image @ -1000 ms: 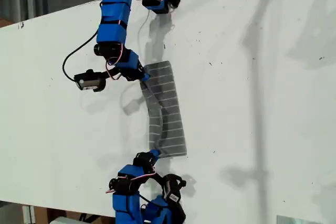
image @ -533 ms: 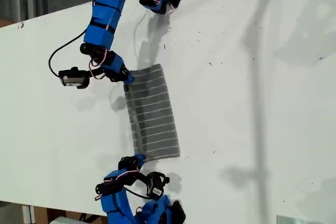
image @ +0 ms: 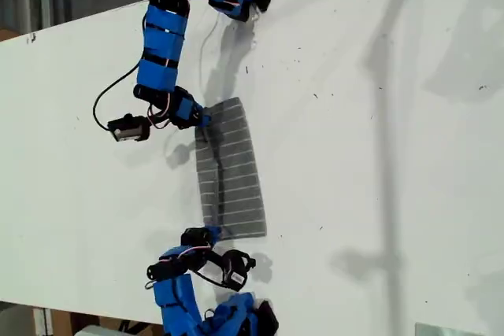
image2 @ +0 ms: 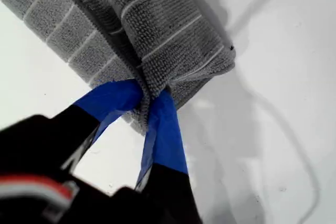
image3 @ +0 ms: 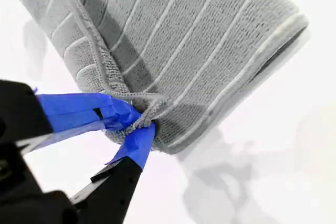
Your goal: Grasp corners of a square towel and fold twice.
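Since half a second ago the towel (image: 229, 169) has been drawn slightly toward the exterior view's right and has its left edge held up above the white desk (image: 378, 139), a folded strip running between the two arms. The upper arm has swung back toward the exterior view's right; the lower one sits a little higher.

There is one towel, two arms and two claws. My first claw (image2: 149, 98) is clamped on a bunched corner of the towel. My second claw (image3: 137, 124) pinches another corner, its blue tips closed on the hem.
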